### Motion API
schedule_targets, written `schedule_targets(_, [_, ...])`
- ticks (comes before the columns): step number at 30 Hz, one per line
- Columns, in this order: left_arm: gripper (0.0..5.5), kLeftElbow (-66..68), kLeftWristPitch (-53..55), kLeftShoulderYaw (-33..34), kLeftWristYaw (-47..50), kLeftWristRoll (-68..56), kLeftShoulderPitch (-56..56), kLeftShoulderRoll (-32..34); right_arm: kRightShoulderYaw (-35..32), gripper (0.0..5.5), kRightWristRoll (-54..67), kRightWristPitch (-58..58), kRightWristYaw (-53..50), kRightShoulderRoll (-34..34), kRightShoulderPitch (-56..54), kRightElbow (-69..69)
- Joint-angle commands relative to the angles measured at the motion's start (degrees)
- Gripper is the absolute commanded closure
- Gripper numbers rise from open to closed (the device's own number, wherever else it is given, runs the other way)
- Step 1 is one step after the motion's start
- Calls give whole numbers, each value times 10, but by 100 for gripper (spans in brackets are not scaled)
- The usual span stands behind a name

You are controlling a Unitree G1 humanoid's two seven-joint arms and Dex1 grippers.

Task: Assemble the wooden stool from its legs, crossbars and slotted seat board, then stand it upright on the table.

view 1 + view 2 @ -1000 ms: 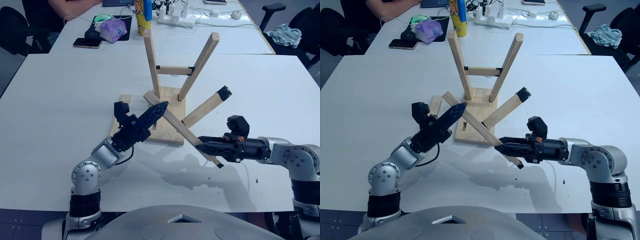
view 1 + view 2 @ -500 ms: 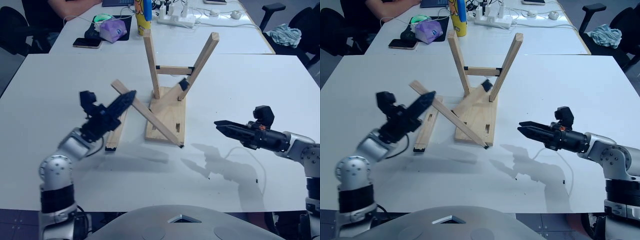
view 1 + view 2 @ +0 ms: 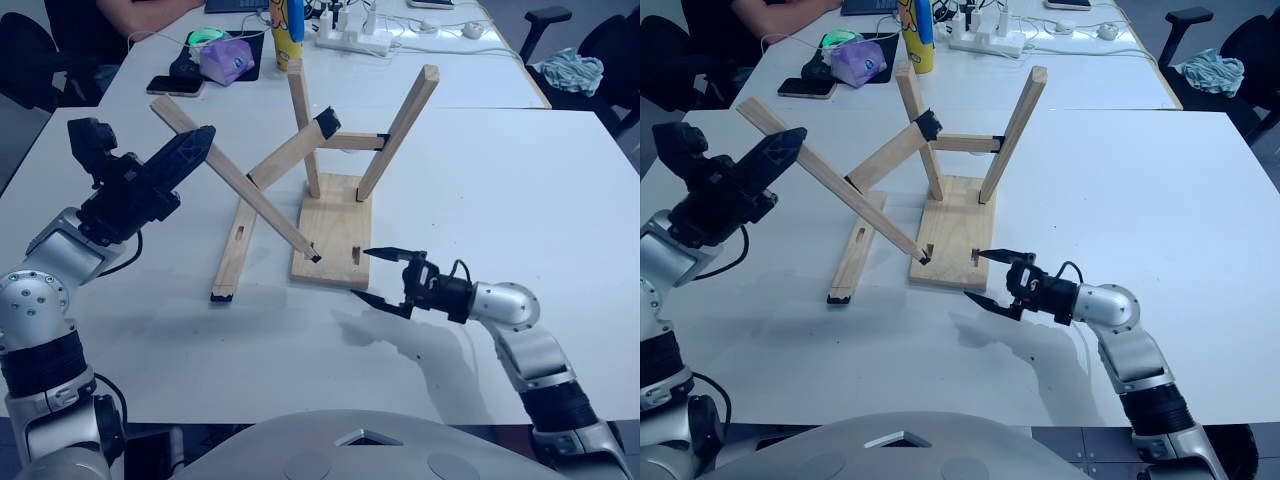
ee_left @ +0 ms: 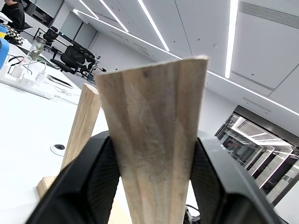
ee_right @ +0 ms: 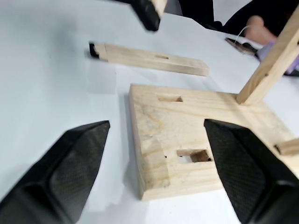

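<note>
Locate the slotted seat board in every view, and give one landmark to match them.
Left eye view: seat board flat on the table, under the upright legs.
Right eye view: same place.
Right wrist view: just ahead of the right claw.
Left wrist view: perhaps the wood under the upright leg; unclear.
Landmark: the loose leg lying beside it.

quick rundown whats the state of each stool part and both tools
seat board: flat on table, near slots empty
far leg pair: upright in seat board, joined by crossbar
held leg: tilted off the table, side piece attached
loose leg: lying flat beside seat board
left tool: shut on held leg
right tool: open, at seat board's near edge
</note>
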Motion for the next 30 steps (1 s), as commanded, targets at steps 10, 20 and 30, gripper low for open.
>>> schedule_targets(10, [346, -53, -11, -68, -21, 71, -91, -3, 25, 174, -187, -113, -152, -4, -88, 122])
schedule_targets(20, [347, -110, -75, -122, 1, 184, -107, -37, 9, 174, -202, -165, -186, -58, -142, 226])
schedule_targets(30, [347, -113, -197, -276, -64, 405, -114, -53, -8, 174, 55, -56, -61, -27, -72, 129])
